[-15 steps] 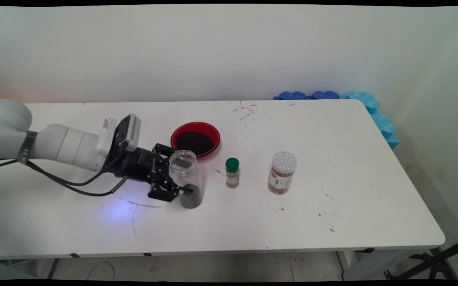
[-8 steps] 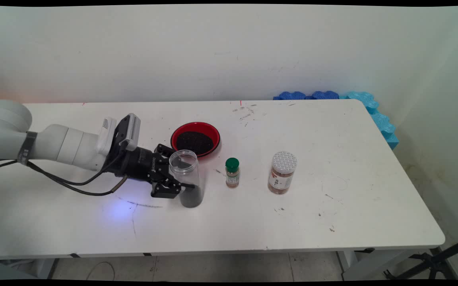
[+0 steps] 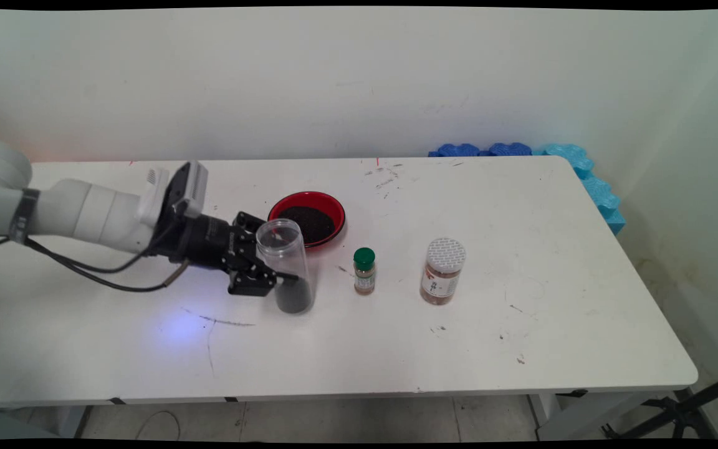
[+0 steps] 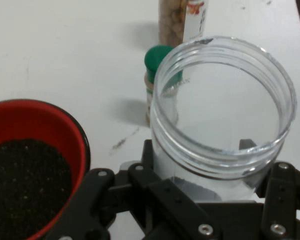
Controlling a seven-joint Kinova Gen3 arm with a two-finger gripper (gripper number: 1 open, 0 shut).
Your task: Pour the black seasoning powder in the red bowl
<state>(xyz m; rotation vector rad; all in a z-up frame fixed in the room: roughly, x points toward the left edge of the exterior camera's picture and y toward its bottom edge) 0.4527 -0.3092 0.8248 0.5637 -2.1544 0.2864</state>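
My gripper (image 3: 277,275) is shut on a clear, lidless plastic jar (image 3: 284,262) with dark grains at its bottom. The jar hangs slightly tilted just above the table, left of centre. In the hand view the jar's open mouth (image 4: 222,110) fills the right half, with the gripper (image 4: 215,200) clamped round its body below. A red bowl (image 3: 306,218) of the same dark grains sits just behind the jar and shows at lower left in the hand view (image 4: 35,165).
A small spice bottle with a green cap (image 3: 364,271) stands right of the jar, and further right a jar with a white lid (image 3: 442,271). Both appear behind the clear jar in the hand view, the spice bottle (image 4: 157,65) and the white-lidded jar (image 4: 182,20). Blue foam pieces (image 3: 583,171) line the table's far right corner.
The fingers closed onto the clear jar, then the arm raised it off the table and drew it a little up and left, tilting it slightly.
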